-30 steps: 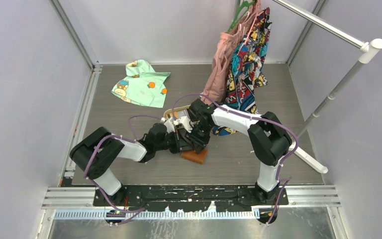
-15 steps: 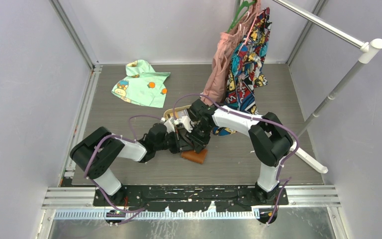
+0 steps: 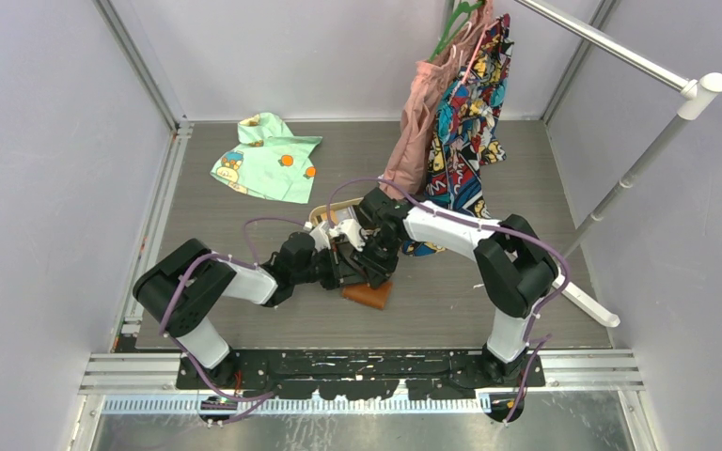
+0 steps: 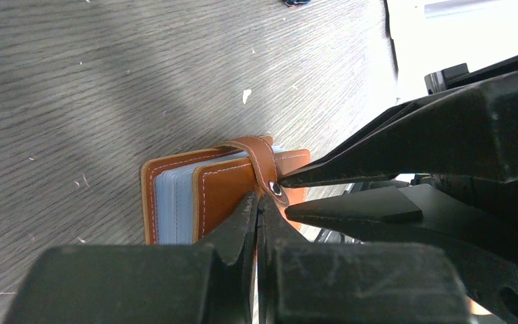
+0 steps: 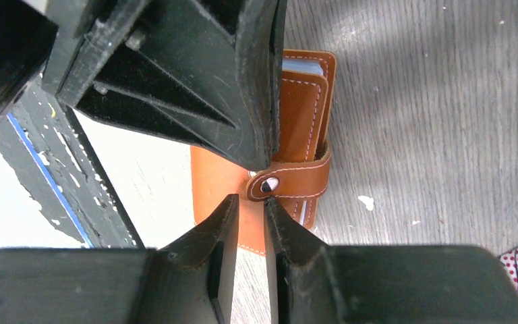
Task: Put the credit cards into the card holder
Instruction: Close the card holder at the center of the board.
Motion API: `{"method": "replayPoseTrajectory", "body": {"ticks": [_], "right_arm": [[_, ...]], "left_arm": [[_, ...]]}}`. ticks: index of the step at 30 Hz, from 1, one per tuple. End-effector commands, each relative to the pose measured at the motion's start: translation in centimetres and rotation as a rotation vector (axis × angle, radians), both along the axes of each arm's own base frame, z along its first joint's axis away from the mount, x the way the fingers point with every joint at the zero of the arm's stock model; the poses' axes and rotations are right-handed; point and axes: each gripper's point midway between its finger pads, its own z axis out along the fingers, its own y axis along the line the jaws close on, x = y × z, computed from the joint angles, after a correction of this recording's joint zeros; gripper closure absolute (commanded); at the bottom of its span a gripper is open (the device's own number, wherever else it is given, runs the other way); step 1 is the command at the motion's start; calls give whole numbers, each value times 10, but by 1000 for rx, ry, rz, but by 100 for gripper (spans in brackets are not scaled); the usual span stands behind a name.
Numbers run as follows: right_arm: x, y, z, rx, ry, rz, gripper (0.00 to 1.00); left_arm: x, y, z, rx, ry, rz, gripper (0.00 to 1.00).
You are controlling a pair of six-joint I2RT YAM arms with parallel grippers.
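Note:
The brown leather card holder (image 3: 368, 296) lies on the grey floor between both grippers. It is closed, with its snap tab (image 5: 290, 182) wrapped round it and the button showing. Light blue edges (image 4: 175, 202) show between its covers (image 4: 222, 185). My left gripper (image 4: 257, 201) is shut, pinching the edge of the front cover; in the top view it sits just left of the holder (image 3: 353, 272). My right gripper (image 5: 248, 201) is open by a narrow gap, its fingertips (image 4: 297, 177) on either side of the tab's button end. No loose credit cards are in view.
The rim of a tan oval tray (image 3: 322, 216) shows behind the arms, its inside partly hidden. A green shirt (image 3: 268, 158) lies at the back left. Patterned clothes (image 3: 456, 122) hang from a rack (image 3: 639, 160) at the back right, whose white foot (image 3: 585, 301) lies at the right.
Both grippers stay at the card holder. The right arm's elbow has drifted slightly to the right.

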Motion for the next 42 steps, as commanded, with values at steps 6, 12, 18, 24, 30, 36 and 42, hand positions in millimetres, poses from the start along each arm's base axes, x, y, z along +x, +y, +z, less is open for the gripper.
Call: {"method": "replayPoseTrajectory", "body": {"ticks": [6,12,18,24,30,36,42], "right_arm": [[12,5,27,70,-132,44,69],[24,5,47,119,-242,66,50],[20,13,35,113,-212,82,43],[26,14,21,52,-237,62,43],[25,15,14,31,-227,68,47],[28,15,12,16,-232,52,60],[25,17,17,31,-222,62,77]], "left_arm": [[-42,63,-93,353,209,39,100],[-43,63,-93,355,209,39,100],[-42,63,-93,352,209,37,100],[-42,62,-93,350,207,36,100],[-42,62,-93,348,208,34,100],[-42,62,-93,347,207,34,100],[-43,63,-95,352,210,36,100]]}}
